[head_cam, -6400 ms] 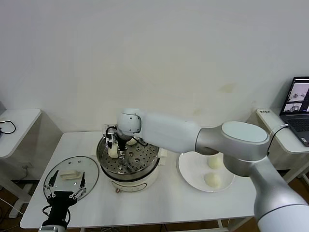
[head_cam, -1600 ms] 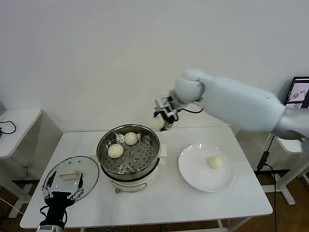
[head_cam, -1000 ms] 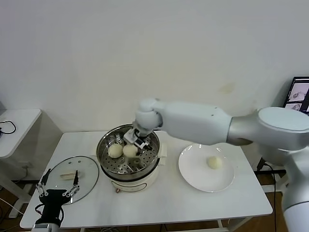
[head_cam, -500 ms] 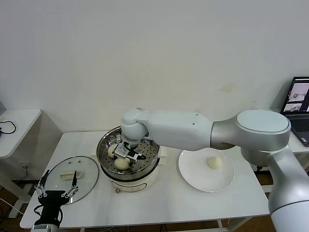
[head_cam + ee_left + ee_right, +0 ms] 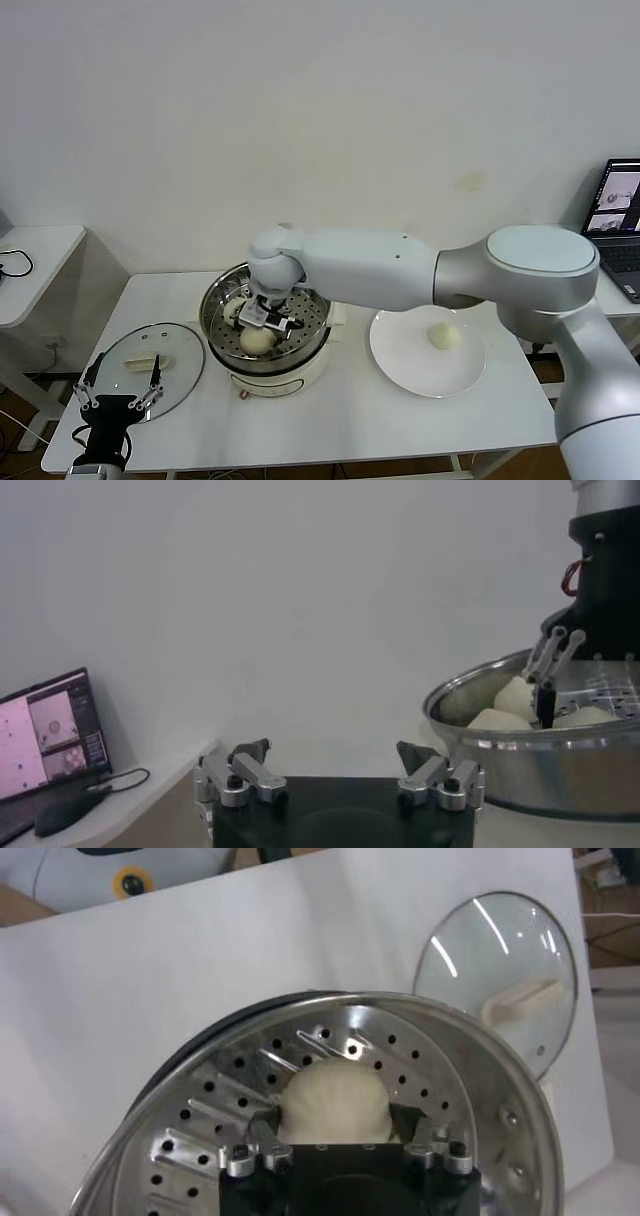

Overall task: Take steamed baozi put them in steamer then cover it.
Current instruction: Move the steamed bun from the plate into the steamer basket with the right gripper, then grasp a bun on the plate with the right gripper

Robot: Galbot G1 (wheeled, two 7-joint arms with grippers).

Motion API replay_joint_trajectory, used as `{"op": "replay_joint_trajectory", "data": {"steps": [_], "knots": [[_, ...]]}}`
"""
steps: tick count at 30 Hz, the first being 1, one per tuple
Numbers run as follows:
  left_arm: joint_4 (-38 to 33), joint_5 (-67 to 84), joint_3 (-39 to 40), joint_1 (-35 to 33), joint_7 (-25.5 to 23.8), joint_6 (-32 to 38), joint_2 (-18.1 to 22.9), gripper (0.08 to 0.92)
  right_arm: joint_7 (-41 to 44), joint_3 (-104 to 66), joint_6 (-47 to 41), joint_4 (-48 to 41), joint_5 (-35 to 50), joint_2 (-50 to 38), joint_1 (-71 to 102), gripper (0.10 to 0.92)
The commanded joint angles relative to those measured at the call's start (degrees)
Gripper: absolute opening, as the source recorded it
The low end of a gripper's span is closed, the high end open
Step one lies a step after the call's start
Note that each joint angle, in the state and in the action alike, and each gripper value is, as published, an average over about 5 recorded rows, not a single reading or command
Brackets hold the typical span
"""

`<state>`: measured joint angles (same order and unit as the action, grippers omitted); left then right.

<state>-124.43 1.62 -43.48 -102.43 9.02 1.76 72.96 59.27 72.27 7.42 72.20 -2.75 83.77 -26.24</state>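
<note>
White table [image 5: 350, 420], right gripper [image 5: 334, 1133] fingers spread beside baozi [image 5: 332, 1104] inside steamer [image 5: 318, 325], left gripper [image 5: 118, 393] released.

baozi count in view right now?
4: three baozi in the steamer, one between the right gripper fingers, two behind mostly hidden; one on the plate.

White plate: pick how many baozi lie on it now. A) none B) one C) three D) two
B: a single baozi sits on the white plate; the others in view lie in the steamer, where the right gripper is.
</note>
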Motion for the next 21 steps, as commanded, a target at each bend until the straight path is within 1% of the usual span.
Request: {"op": "replay_joint_trajectory", "data": {"steps": [1,6,11,15,21], "knots": [[0.1,0.0,0.0,0.1,0.0,0.0,-0.2,0.823,0.6,-0.9,0.6,0.3,0.1,-1.4,-2.1,0.82],[-0.1,0.0,0.1,0.5,0.0,-0.2,-0.4,0.823,2.4,-3.3,-0.6,1.7,1.1,-5.3,-5.3,0.823],[-0.4,-0.1,0.1,0.7,-0.1,-0.4,-0.8,0.823,4.5,-5.1,-6.6,5.6,5.3,-11.2,-7.5,0.823],[-0.5,-0.1,0.1,0.5,-0.1,-0.4,-1.3,0.823,5.5,-6.9,-13.2,8.6,8.2,-18.6,-8.3,0.823],[-0.6,0.0,0.4,0.8,-0.1,-0.6,-1.8,0.823,6.1,-7.9,-19.4,13.5,9.5,-31.9,-7.4,0.822]]}}
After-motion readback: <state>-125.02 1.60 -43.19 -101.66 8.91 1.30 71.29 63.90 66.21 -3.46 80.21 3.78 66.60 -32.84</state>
